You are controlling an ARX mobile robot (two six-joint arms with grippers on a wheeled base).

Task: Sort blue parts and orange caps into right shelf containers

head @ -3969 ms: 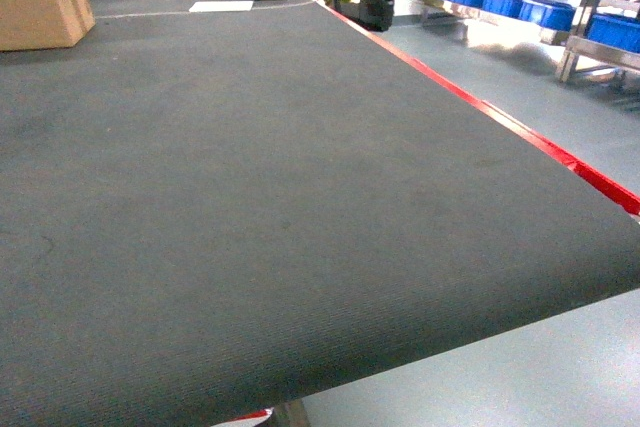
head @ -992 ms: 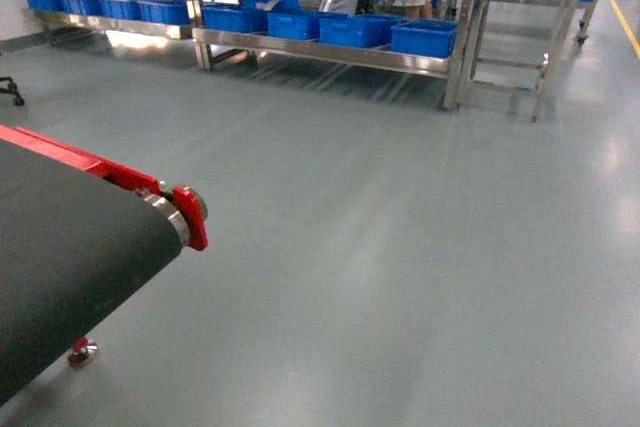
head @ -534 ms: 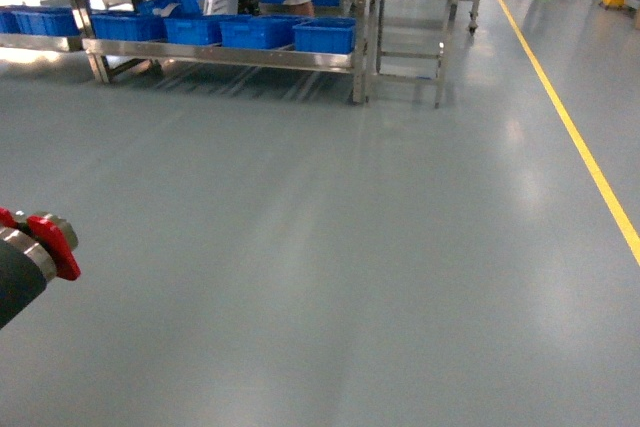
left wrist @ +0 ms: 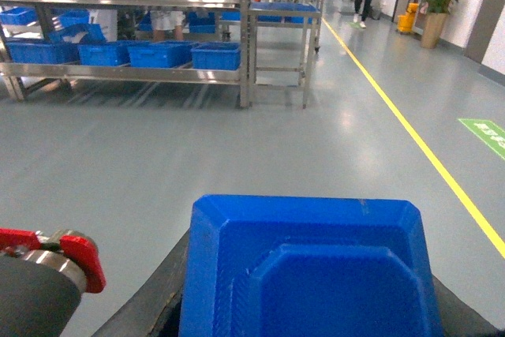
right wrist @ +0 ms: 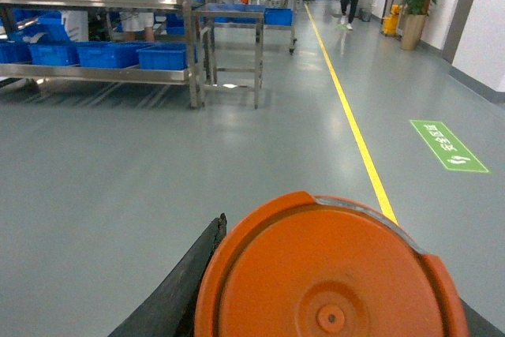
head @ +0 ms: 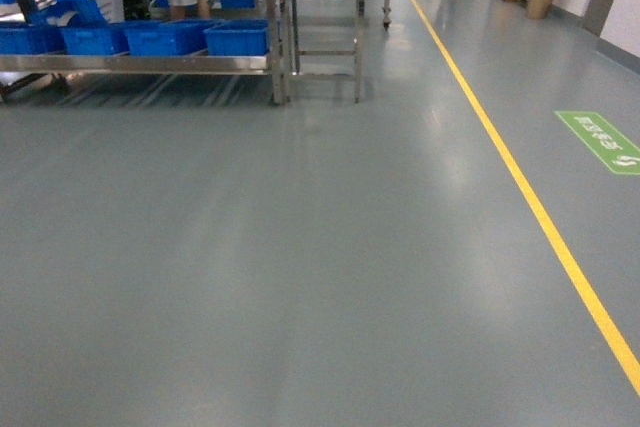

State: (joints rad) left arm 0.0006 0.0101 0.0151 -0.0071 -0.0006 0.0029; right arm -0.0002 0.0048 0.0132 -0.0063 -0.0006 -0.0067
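An orange cap (right wrist: 323, 274) fills the lower foreground, black jaws flanking it; beyond it across the floor (right wrist: 197, 163), the shelf (right wrist: 102, 37) holds blue containers (right wrist: 106, 54).

A yellow floor line (head: 520, 192) runs beside a green floor sign (head: 600, 140).

Of the grippers, only the fingers show. The left fingers (left wrist: 150, 299) are matte black, smooth slanting slabs, one in each near corner of the left wrist view. The right fingers (right wrist: 183, 290) are the same black, with a thin raised edge on the left one. No cables, screws or markings can be seen.
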